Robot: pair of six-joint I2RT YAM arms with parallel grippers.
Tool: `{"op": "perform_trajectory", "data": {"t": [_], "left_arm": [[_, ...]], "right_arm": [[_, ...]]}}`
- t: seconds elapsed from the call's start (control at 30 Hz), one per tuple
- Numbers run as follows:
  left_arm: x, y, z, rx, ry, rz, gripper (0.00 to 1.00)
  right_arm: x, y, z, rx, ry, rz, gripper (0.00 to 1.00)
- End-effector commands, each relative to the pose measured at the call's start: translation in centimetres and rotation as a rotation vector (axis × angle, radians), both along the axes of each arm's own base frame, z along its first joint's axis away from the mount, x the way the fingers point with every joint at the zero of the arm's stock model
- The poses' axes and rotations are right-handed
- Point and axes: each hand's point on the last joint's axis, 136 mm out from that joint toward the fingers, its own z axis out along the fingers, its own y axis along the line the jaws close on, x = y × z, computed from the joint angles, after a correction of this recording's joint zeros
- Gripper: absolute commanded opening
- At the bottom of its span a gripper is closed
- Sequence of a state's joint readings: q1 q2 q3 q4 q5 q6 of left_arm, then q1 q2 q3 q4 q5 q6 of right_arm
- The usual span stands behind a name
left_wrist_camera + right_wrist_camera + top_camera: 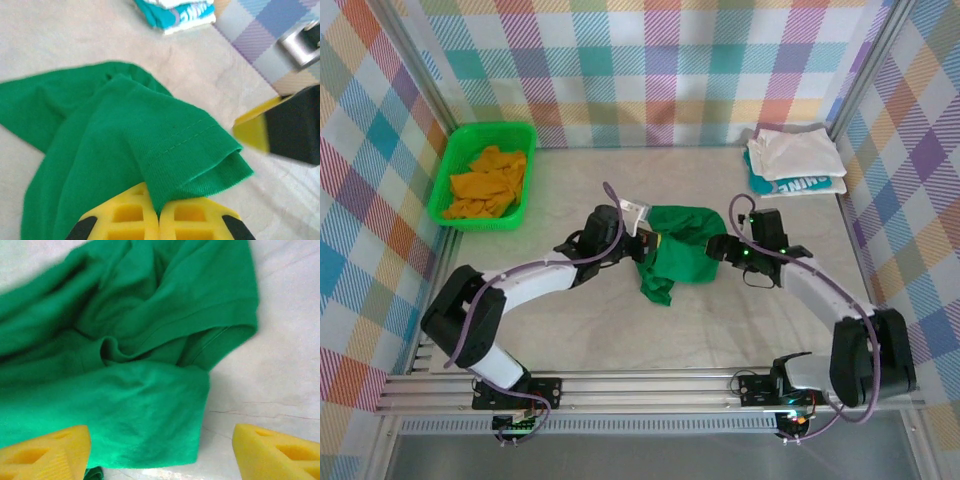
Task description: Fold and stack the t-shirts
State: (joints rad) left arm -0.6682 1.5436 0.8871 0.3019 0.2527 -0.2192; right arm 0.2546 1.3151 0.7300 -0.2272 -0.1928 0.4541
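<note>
Tabletop [580, 330], top view: pale, ringed by plaid walls; dark green t-shirt [680, 258] crumpled mid-frame between left gripper [642, 243] and right gripper [716, 248]; spreading room toward the lower frame.
Stack: white t-shirt [795, 152] over teal t-shirt [800, 186], upper right; orange t-shirt [490, 182] in basket [445, 175], upper left.
Left wrist: jaws pinched on sleeve hem [200, 150], bottom centre; cloth looks light, limp.
Right wrist: fingers [45, 450] spread wide, empty; the shirt's lower edge seems a fair hold.
</note>
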Motion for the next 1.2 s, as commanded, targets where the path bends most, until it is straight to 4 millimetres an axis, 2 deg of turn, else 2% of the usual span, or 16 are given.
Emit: {"op": "perform_trajectory", "data": {"t": [0.0,0.07,0.13,0.2,0.3,0.33,0.37,0.4,0.43,0.53,0.7,0.77,0.83,0.93,1.03,1.17], "left_arm": [[0.2,1.7,2.9,-0.024,-0.126,0.085,0.05],[0.2,2.9,2.9,0.004,-0.144,0.133,0.25],[0.0,3.7,2.7,0.04,-0.157,0.149,0.26],[-0.1,4.8,2.6,0.082,-0.161,0.182,0.36],[-0.4,6.3,2.8,0.102,-0.172,0.236,0.31],[-0.5,6.7,2.8,0.103,-0.174,0.246,0.33],[-0.6,6.7,2.8,0.103,-0.173,0.239,0.4],[-0.8,6.2,2.5,0.111,-0.162,0.209,0.58],[-0.9,5.5,1.9,0.136,-0.139,0.161,0.71],[-0.3,3.1,-0.2,0.228,-0.048,0.042,0.78],[3.1,-1.3,-0.5,0.269,0.007,-0.056,0.88],[4.2,-3.0,-1.3,0.306,0.06,-0.102,0.88],[4.4,-4.1,-3.2,0.364,0.115,-0.139,0.88],[4.3,-4.3,-6.3,0.408,0.164,-0.156,0.8],[4.0,-4.2,-8.3,0.415,0.188,-0.16,0.76],[4.1,-3.7,-9.3,0.437,0.201,-0.135,0.38]], "right_arm": [[1.7,2.1,1.0,0.064,-0.028,0.056,0.68],[2.5,2.6,0.7,0.077,-0.034,0.061,0.61],[3.2,2.9,0.5,0.085,-0.031,0.062,0.45],[3.6,3.3,0.9,0.096,-0.039,0.072,0.29],[3.8,2.9,2.6,0.081,-0.092,0.069,0.09],[3.6,2.7,3.3,0.069,-0.111,0.07,0.02],[3.4,2.5,3.9,0.058,-0.131,0.073,0.0],[3.1,2.2,4.6,0.047,-0.157,0.076,0.0],[2.9,1.9,5.2,0.035,-0.18,0.076,0.0],[2.6,0.6,4.9,-0.014,-0.195,0.036,0.03],[3.4,-0.8,3.3,-0.002,-0.149,-0.043,0.2],[3.9,-0.7,3.2,0.008,-0.157,-0.051,0.27],[4.5,-0.8,3.0,0.002,-0.154,-0.064,0.39],[5.5,-2.0,1.7,-0.028,-0.091,-0.118,0.52],[6.3,-2.3,-0.5,-0.039,0.01,-0.133,0.61],[7.3,-1.5,-3.1,-0.026,0.083,-0.107,0.62]]}}
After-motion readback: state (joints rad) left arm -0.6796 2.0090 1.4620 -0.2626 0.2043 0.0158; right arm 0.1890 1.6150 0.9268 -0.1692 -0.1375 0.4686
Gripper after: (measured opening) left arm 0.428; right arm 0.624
